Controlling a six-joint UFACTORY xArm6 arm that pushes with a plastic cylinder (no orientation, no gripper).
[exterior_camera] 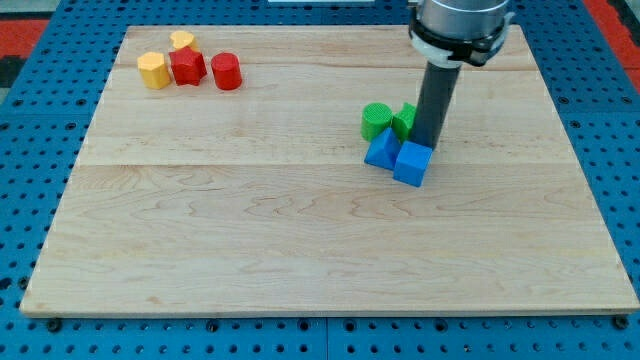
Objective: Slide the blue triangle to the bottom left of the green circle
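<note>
Surround: blue pegboard point(40, 190) with a regular grid of holes frames the work surface on all sides; a red strip point(612, 25) shows at the view's top right corner.
Surface: pale wooden board point(250, 230), planks running left to right with visible seams; most of it is bare.
Top left cluster: yellow block point(153, 70), hexagon-like, leftmost; a second yellow block point(182, 40) sits just behind, shape unclear; red star-shaped block point(187, 66) touches both; red cylinder-like block point(226, 71) just to its right.
Centre-right cluster: green circle point(376, 119) on the cluster's left; another green block point(403, 121) just beside it, partly hidden by my rod, shape not readable.
Task block: blue triangle point(382, 150) lies directly below the green circle, touching or nearly touching it, towards the view's bottom.
Neighbour: blue cube point(412, 162) presses against the triangle's right side.
Rod: dark and upright, coming down from the grey arm housing point(460, 25) at the view's top.
My tip point(430, 143): sits behind the blue cube's top edge, right of the partly hidden green block; I cannot tell if it is in contact.
Claw: none fitted on this rig, only the rod, so nothing is held.
</note>
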